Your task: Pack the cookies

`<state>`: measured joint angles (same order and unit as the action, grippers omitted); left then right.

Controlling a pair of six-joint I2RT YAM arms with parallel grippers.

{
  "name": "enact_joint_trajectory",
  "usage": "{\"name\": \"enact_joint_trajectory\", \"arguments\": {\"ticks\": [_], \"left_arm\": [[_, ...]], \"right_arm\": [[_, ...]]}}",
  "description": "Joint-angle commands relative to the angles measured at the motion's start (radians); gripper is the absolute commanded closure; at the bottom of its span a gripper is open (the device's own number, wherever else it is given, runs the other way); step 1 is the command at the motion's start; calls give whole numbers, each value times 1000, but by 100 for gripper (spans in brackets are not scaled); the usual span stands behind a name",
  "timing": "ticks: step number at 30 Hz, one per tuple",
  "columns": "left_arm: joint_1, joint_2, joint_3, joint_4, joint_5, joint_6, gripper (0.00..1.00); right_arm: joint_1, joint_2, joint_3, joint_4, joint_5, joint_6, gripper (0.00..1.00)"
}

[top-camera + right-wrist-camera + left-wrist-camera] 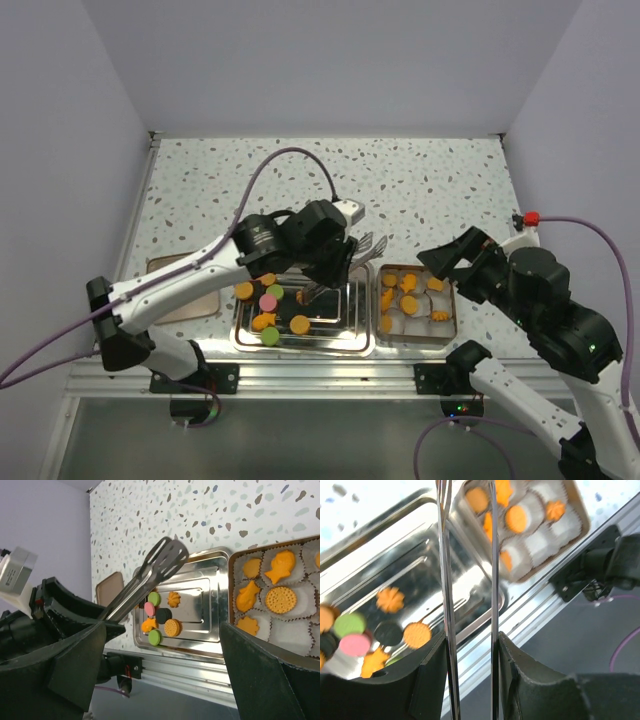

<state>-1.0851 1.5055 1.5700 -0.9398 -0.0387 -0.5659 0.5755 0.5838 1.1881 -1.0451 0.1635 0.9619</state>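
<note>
Steel slotted serving tongs (167,555) sit gripped in the left tool (470,640), their tips empty above the shiny metal tray (205,600). Small orange, pink and green cookies (172,627) lie loose in that tray. Others already sit in white paper cups (292,632) inside the brown tin (231,595) alongside. The right tool (162,627) hangs wide apart, holding nothing. Flat discs may slip from the tongs and skid onto the speckled tabletop (430,180).
</note>
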Motion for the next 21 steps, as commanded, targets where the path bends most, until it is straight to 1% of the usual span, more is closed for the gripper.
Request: {"name": "enact_joint_trajectory", "arguments": {"ticks": [1, 2, 5, 8, 13, 21], "left_arm": [[19, -108, -146, -40, -49, -38, 54], [21, -149, -206, -45, -55, -46, 54], [24, -206, -293, -66, -76, -71, 55], [24, -232, -349, -82, -96, -97, 54], [24, -234, -387, -109, -132, -129, 53], [24, -218, -401, -160, -165, -127, 51]], "right_arm": [[1, 25, -22, 66, -44, 23, 1], [1, 28, -27, 79, -51, 24, 1], [1, 44, -41, 99, -81, 34, 1], [1, 54, -47, 105, -105, 38, 1], [1, 47, -50, 86, -116, 43, 1], [1, 4, -47, 34, -91, 44, 1]]}}
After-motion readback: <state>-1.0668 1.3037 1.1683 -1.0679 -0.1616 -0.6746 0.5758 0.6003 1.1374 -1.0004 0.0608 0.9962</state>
